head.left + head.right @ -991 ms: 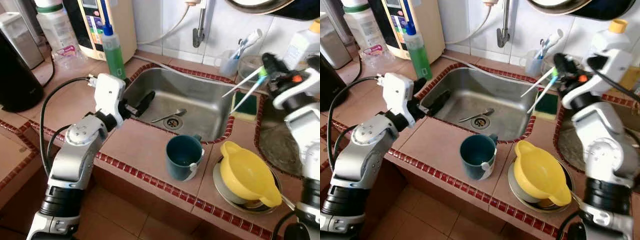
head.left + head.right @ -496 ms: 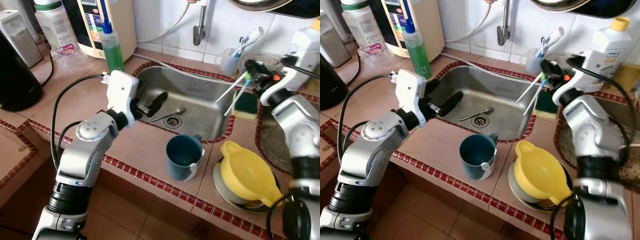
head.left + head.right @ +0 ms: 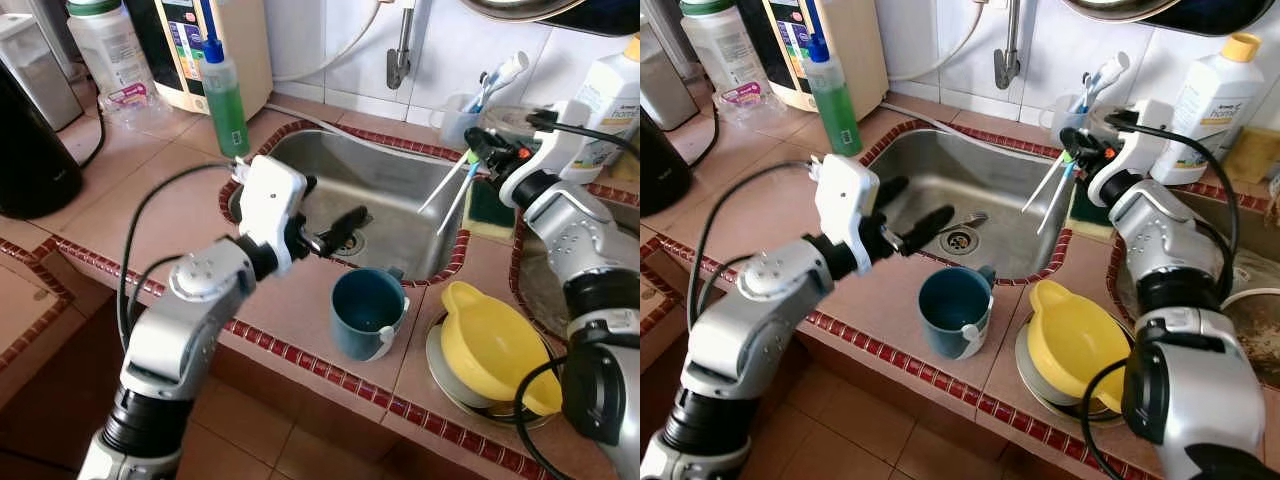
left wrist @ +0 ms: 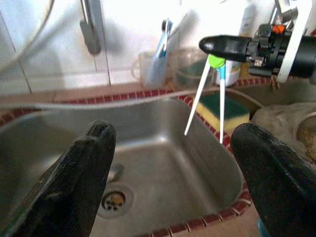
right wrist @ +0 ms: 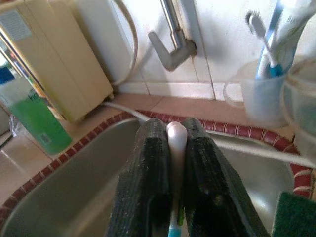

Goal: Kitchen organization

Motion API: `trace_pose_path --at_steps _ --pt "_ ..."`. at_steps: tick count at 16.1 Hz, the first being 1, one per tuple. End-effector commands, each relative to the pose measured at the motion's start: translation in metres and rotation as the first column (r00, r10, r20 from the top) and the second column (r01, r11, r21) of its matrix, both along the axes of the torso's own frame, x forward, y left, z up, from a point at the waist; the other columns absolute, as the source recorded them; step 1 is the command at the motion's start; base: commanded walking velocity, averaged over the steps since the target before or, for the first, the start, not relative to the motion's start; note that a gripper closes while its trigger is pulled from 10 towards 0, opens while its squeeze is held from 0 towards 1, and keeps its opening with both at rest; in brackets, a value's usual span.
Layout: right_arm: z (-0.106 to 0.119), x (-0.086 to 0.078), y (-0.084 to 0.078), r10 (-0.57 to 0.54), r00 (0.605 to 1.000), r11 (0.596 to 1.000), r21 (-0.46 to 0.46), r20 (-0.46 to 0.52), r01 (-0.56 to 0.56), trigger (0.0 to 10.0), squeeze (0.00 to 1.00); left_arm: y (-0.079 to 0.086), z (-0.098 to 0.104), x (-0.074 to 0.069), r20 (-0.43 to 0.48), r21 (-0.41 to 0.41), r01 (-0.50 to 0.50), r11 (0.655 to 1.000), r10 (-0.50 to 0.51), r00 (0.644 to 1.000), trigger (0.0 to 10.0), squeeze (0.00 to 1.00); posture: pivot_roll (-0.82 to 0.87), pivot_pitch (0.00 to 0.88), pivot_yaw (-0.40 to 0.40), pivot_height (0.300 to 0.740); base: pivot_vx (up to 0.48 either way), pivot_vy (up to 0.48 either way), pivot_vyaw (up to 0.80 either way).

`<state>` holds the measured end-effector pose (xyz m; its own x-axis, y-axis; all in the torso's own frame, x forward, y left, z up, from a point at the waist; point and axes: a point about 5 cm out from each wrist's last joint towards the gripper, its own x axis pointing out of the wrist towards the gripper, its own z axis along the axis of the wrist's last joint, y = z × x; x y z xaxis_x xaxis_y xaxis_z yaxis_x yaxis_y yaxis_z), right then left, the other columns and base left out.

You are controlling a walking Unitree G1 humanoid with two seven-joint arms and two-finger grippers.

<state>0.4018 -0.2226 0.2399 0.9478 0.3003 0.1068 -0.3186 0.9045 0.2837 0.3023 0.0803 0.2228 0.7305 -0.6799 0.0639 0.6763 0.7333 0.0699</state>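
The right tool (image 3: 1072,152) is clamped on two thin chopsticks (image 3: 452,182), gripped at their top ends so the white tips hang down and out over the back corner of the steel sink (image 3: 385,200). In the right wrist view its two black fingers (image 5: 148,185) sit pressed together around a pale chopstick end. The likely goal, judging from the layout, is the sink, not the clear toothbrush cup (image 3: 1068,120) on the tiled counter (image 3: 150,190) just behind the sink, which already holds a blue-and-white toothbrush.

To do this step well, the chopsticks probably need only be let go into the sink. Both are held in one pinch, so a slow move would keep either from slipping. The cup looks light; come down over the sink without nudging the cup's rim, and steer past the brush already standing in it. Loosen the grip only once the chopstick tips are inside the sink.

The left tool (image 3: 330,228) hangs over the sink's near edge with its fingers spread apart and nothing between them; it should keep away from the teal mug (image 3: 368,315) on the counter in front of the sink, and from the spoon (image 3: 958,222) lying by the drain.
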Motion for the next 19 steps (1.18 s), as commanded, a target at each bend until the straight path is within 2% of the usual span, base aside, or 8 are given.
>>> trace_pose_path --at_steps 1,4,10,11,19 --pt "0.004 0.003 0.007 0.03 1.0 0.999 -0.014 0.005 -0.03 10.0 0.0 -0.003 0.001 -0.005 0.001 0.008 0.013 1.0 -0.013 1.0 10.0 0.0 -0.28 0.152 0.028 0.74 0.0 0.0 0.0" --pt "-0.009 0.006 0.019 0.093 0.995 0.995 0.024 -0.044 -0.092 10.0 0.0 -0.006 0.0 -0.009 -0.01 0.011 0.025 1.0 -0.025 1.0 10.0 0.0 -0.28 0.157 0.026 0.74 0.0 0.0 0.0" --pt "-0.02 0.007 0.026 0.115 0.989 0.993 0.04 -0.09 -0.112 10.0 0.0 -0.007 0.001 -0.01 -0.017 0.012 0.023 1.0 -0.023 1.0 10.0 0.0 -0.28 0.167 0.03 0.74 0.0 0.0 0.0" --pt "-0.02 0.006 0.026 0.135 0.987 0.99 0.046 -0.09 -0.131 10.0 1.0 -0.007 0.001 -0.01 -0.017 0.013 0.023 1.0 -0.022 1.0 10.0 0.0 -0.28 0.166 0.031 0.74 0.0 0.0 0.0" --pt "-0.017 0.005 0.022 0.166 0.984 0.986 0.044 -0.072 -0.163 10.0 1.0 -0.007 0.002 -0.004 -0.02 0.014 0.02 1.0 -0.02 1.0 10.0 0.0 -0.31 0.168 0.049 0.74 0.0 0.0 0.0"
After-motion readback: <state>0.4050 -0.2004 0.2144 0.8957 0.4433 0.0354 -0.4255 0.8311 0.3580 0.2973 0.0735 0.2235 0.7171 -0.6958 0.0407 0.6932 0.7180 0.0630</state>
